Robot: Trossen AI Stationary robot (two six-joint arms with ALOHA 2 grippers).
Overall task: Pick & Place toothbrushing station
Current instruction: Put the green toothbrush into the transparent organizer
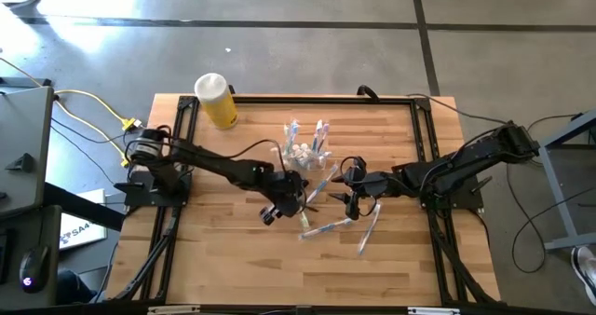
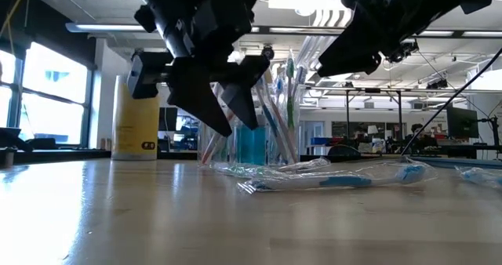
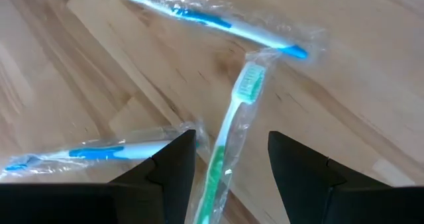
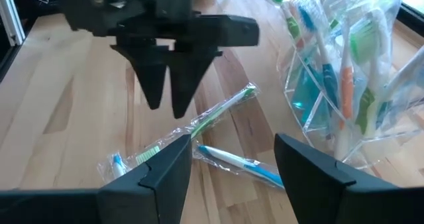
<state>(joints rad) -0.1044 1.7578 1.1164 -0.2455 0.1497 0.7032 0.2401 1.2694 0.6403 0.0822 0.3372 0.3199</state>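
Observation:
The clear holder cup stands upright mid-table, filled with several wrapped toothbrushes. More wrapped toothbrushes lie flat on the wood beside it: a green one, a blue one and another blue one. My left gripper hangs open, tilted down, just above the green toothbrush, one finger on either side of its handle without touching it. My right gripper hovers open a little to the right, facing the left gripper and the cup, with nothing between its fingers.
A yellow cylinder with a white cap stands at the table's far left. One more wrapped toothbrush lies nearer the front edge. Black rails frame the tabletop. Bare wood lies to the near left.

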